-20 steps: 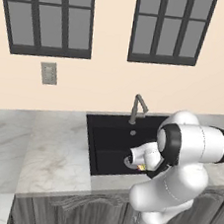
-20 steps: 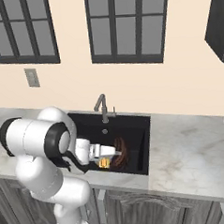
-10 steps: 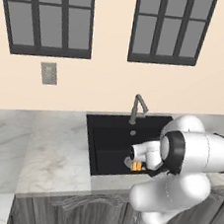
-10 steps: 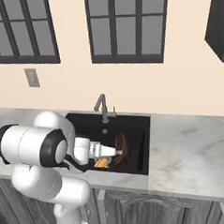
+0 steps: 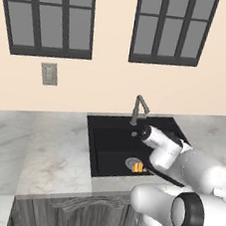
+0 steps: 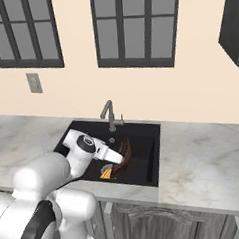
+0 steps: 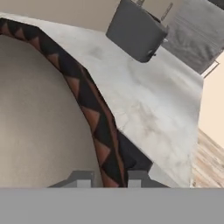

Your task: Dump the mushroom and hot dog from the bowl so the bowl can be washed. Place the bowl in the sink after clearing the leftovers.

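- Pincer: low centre of the hand view, one tip each side of the bowl rim, clamped on that rim. In the right base view it sits at frame centre over the sink.
- Bowl: dark brown rim with triangle pattern, tan interior, spread over the left half of the hand view. Held tipped steeply on edge above the basin at centre of the right base view. No food can be made out inside it.
- Sink: black recessed basin, centre of the left base view, grey faucet at its rear edge, round drain on its floor.
- Hot dog: small orange-red item beside the drain, on the basin floor; also seen below the bowl in the right base view. Identity judged from colour only.
- Mushroom: not made out; too small or hidden to tell.
- Worktop: pale marble, either side of the sink.
- Step in hand, judged: dumping stage, bowl tilted over the basin, at least part of the leftovers already out.
- Next move, judged: confirm the bowl is cleared, level or lower it to the basin floor, then part the pincer.
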You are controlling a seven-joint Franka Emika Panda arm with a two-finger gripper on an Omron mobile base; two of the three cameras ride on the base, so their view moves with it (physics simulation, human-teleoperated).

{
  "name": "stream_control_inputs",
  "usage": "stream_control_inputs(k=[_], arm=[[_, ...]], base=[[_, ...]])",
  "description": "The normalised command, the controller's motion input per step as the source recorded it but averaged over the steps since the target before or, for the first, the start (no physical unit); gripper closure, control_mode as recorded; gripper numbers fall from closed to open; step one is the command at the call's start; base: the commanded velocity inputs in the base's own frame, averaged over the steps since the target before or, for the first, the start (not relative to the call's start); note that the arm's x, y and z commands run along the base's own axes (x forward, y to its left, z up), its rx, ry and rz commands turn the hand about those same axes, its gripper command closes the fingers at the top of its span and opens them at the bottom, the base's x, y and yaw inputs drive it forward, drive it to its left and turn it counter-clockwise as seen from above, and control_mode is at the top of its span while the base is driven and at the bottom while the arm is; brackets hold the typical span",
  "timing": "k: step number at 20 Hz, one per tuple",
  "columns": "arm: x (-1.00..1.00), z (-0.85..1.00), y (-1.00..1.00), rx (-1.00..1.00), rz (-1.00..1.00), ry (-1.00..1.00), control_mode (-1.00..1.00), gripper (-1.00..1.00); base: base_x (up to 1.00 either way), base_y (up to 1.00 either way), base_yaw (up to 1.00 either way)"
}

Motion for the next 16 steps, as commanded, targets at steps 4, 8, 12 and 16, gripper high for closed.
stream_control_inputs(k=[4,8,12,16], arm=[[-0.05,0.68,0.05,0.42,0.05,0.31,-1.00,1.00],[0.00,0.19,0.00,0.48,0.16,0.44,-1.00,1.00],[-0.09,-0.06,0.48,0.33,0.14,0.10,-1.00,1.00],[-0.01,-0.21,0.99,0.14,0.06,-0.12,-1.00,1.00]], base=[[0.00,0.00,0.00],[0.00,0.00,0.00],[0.00,0.00,0.00],[0.00,0.00,0.00]])
